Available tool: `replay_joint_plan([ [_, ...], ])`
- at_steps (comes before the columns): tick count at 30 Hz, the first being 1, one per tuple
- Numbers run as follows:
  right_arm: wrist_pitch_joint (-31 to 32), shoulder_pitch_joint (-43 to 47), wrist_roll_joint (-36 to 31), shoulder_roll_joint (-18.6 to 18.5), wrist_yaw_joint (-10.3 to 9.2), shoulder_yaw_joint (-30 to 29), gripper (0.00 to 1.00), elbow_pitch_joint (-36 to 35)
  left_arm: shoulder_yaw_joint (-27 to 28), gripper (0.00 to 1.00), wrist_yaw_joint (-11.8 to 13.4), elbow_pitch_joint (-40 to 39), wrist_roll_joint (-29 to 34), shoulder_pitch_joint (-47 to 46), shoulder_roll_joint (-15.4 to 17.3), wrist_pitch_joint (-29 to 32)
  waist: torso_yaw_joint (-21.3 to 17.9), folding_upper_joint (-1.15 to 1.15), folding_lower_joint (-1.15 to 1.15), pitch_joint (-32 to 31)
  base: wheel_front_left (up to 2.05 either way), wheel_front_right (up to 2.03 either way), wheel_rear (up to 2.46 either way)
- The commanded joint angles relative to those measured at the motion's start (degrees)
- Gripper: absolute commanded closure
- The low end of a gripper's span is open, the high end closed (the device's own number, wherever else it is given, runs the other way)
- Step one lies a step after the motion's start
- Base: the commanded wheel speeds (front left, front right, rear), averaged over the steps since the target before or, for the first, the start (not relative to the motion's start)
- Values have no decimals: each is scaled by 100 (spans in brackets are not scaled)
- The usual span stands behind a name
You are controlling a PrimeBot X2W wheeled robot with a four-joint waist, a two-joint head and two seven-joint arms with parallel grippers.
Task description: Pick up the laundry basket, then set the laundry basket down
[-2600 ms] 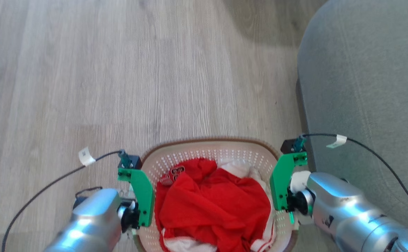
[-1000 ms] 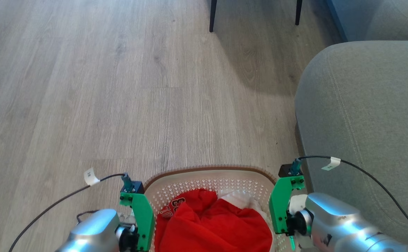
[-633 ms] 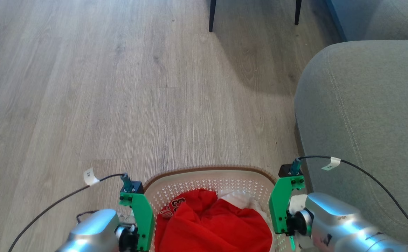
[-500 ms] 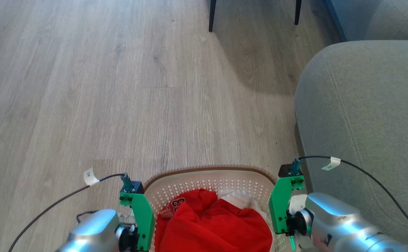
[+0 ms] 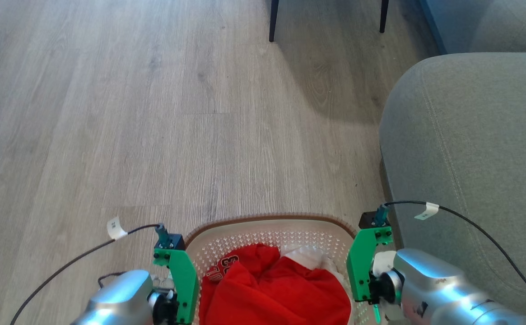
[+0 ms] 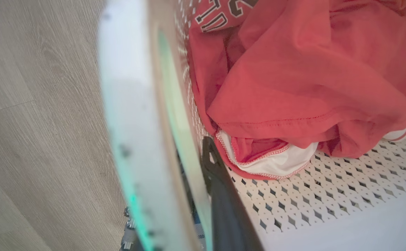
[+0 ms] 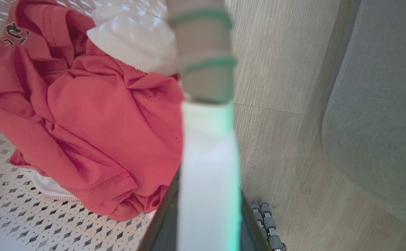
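The laundry basket, cream-white and perforated with a brown rim, sits at the bottom middle of the head view, between my two arms. Red-and-white clothes fill it. My left gripper is shut on the basket's left white handle; one dark finger lies inside the wall. My right gripper is shut on the right white handle, which runs up between its fingers. The green wrist mounts flank the rim. In the wrist views, the wood floor lies well below the basket.
A grey upholstered seat stands close on the right, almost touching my right arm. Two dark chair legs stand at the far end. Open wood floor stretches ahead and to the left. Small rollers show under the right handle.
Since the oldest frame the head camera has moved, bringing in more floor and the chair legs and putting the basket lower in the picture. Both grips hold unchanged; nothing has changed over the last second.
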Motion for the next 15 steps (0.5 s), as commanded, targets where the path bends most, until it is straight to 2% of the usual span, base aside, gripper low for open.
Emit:
replay_joint_plan([
  [1, 16, -36, -17, 186, 95, 76, 100, -204, 48, 100, -43, -132, 23, -339, 87, -7, 3, 0, 0, 0, 0, 0, 0],
  [15, 3, -30, -41, 186, 95, 77, 100, -231, 41, 100, -43, -111, 35, -329, 61, -60, 15, 0, 0, 6, 0, 0, 0],
])
